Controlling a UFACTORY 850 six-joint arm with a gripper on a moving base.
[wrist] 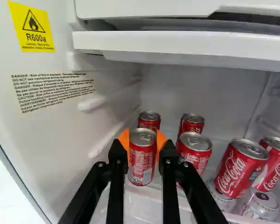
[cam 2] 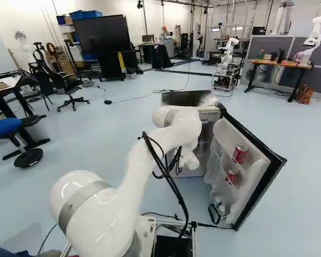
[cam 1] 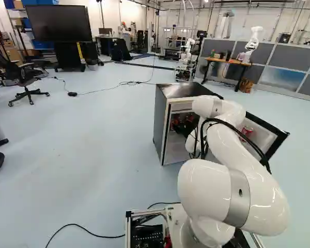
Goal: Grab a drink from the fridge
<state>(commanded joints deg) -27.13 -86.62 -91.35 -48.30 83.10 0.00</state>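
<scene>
Pinching an upright red soda can [wrist: 142, 161] in the gripper [wrist: 143, 142], long axis across the reach, inside the fridge [cam 1: 161, 124]. Probably best drawn straight back toward the arm [cam 1: 230, 139] (mind the neighbouring can [wrist: 194, 153], just beside).
</scene>
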